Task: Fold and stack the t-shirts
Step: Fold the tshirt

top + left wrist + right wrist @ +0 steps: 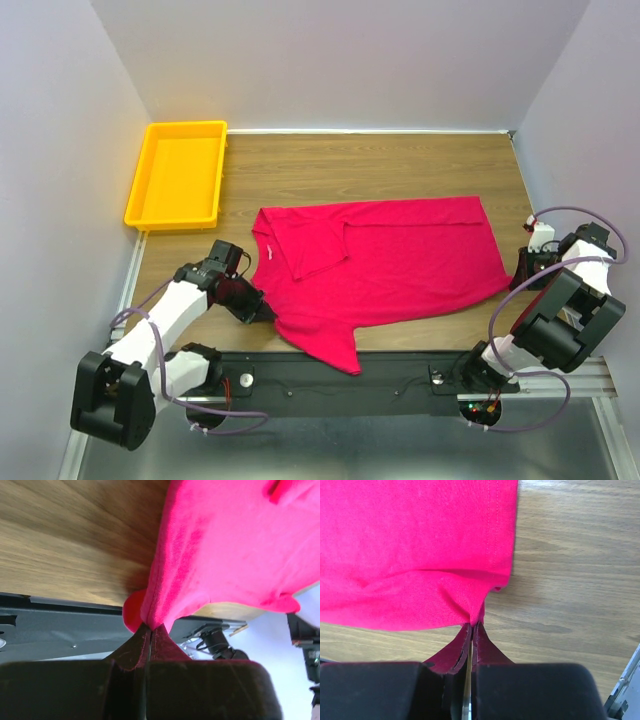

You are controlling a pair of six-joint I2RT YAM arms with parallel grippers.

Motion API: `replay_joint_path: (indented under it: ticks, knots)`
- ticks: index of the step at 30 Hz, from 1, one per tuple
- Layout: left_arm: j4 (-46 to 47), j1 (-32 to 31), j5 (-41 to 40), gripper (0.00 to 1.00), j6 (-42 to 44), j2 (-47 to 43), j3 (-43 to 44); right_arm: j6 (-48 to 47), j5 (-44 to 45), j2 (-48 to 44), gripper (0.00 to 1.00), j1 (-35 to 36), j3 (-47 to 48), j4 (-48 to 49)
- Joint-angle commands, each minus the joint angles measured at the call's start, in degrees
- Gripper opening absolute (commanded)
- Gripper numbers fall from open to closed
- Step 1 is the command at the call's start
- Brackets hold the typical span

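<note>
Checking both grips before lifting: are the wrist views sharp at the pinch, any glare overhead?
Left wrist: t-shirt oversaturated to glowing pink, left gripper dark but readable. Right wrist: hem stitching crisp, right gripper in shadow. Top external: even light, soft shadows, no glare.

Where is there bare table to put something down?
Bare table lies between the shirt and the far wall, right of the tray. Crowded near edge: left end effector and right end effector pinch the shirt.
</note>
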Motion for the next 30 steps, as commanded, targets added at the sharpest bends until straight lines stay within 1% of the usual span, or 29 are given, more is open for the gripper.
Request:
replay_joint_path:
  ticks: [1,4,6,9,11,12,17,20,21,22,23,24,25,26,28,29,30]
  knots:
    - [-1.0,0.7,-1.8,0.07,-0.3,1.6,3.2,-0.6,-2.0,0.3,0.01,-0.4,1.7,-0.3]
    - [-0.5,0.7,-0.4,0.15,1.1,2.8,3.8,-0.8,-2.3,0.1,0.01,-0.4,1.8,-0.3]
    - [-0.8,0.7,0.7,0.17,3.6,3.5,5.1,-0.9,-2.5,0.0,0.00,-0.4,2.0,-0.3]
    - [-2.8,0.7,0.3,0.22,8.7,4.7,8.3,-1.1,-2.7,0.0,0.01,-0.4,2.4,-0.3]
    - [-3.7,0.7,0.8,0.30,11.9,5.3,10.0,-1.3,-2.9,0.0,0.01,-0.5,2.5,-0.4]
    - [-3.7,0.7,1.4,0.32,12.5,5.3,10.0,-1.3,-3.1,0.0,0.00,-0.4,2.6,-0.3]
    - [-4.5,0.7,4.2,0.33,14.5,4.4,7.4,-1.4,-3.7,0.4,0.00,-0.4,2.9,-0.4]
    - [-2.4,0.7,5.6,0.33,17.4,3.3,8.5,-1.5,-3.6,0.3,0.01,-0.4,2.8,-0.4]
    - [-1.1,0.7,6.0,0.40,18.3,2.7,9.7,-1.7,-3.8,0.3,0.01,-0.4,2.7,-0.5]
    - [0.7,0.7,6.7,0.67,19.4,2.1,11.0,-1.8,-4.0,0.3,0.01,-0.4,2.6,-0.4]
    - [5.9,0.7,7.6,0.83,23.1,1.2,12.5,-2.1,-4.1,0.2,0.01,-0.4,2.6,-0.4]
    - [8.2,0.5,8.7,0.94,24.9,0.2,15.8,-2.8,-4.6,0.2,0.01,-0.4,2.3,-0.5]
    - [10.8,-0.1,9.8,0.95,26.9,-0.1,17.2,-3.0,-4.9,0.3,0.01,-0.4,2.1,-0.5]
    - [14.5,-0.9,10.0,0.94,29.9,0.7,20.6,-3.9,-5.5,0.3,0.01,-0.4,1.9,-0.6]
    - [15.9,-7.0,7.4,0.95,32.8,2.3,24.3,-5.1,-6.2,0.6,0.01,-0.4,1.6,-1.0]
    - [15.8,-10.7,4.0,0.95,36.8,4.6,27.8,-5.8,-6.5,0.7,0.01,-0.4,1.5,-1.2]
    - [15.0,-13.9,1.7,0.95,38.4,5.9,29.5,-6.0,-6.6,0.9,0.01,-0.4,1.3,-1.2]
